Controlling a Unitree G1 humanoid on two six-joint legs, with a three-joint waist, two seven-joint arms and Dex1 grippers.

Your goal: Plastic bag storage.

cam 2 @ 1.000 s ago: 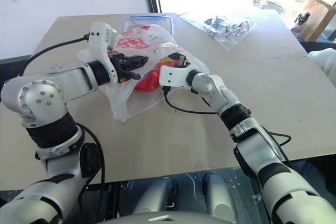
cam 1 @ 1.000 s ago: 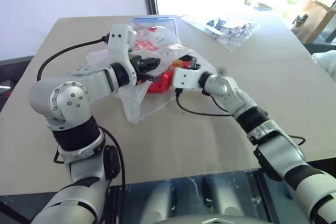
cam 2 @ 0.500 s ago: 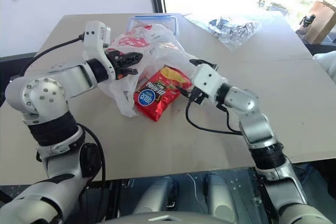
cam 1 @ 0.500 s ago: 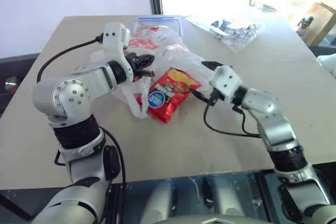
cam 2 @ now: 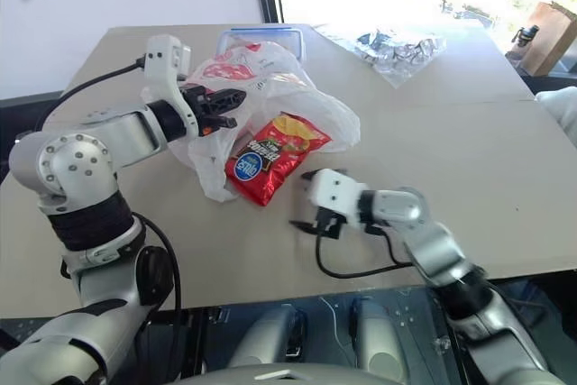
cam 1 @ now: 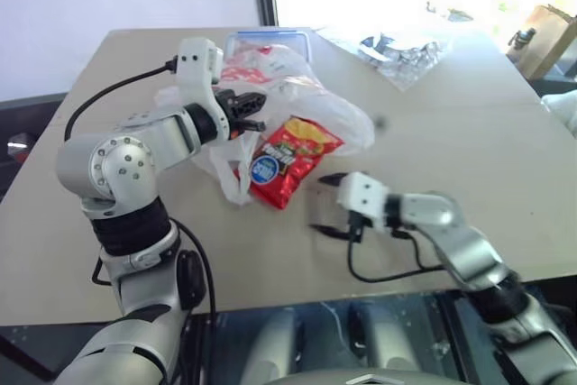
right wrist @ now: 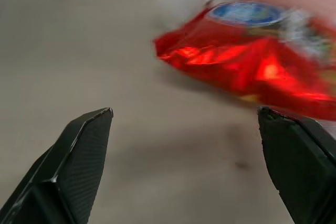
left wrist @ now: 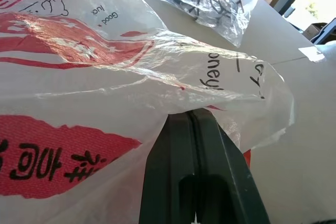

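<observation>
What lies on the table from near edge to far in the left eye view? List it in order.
Right gripper → red snack packet → plastic bag, pinched by the left gripper → blue-rimmed container → clear bag with dark contents.

A red glossy snack packet (cam 1: 287, 160) with a blue round logo lies flat near the middle of the frame on the pale tan desk (cam 1: 451, 132), its logo end toward the lower left. Toward the upper right of the frame, well apart from the packet, a smaller clear bag (cam 1: 397, 50) with dark and silvery contents rests on the desk in bright window light. A brown paper bag (cam 1: 545, 29) stands beyond the desk's edge at the far upper right.
</observation>
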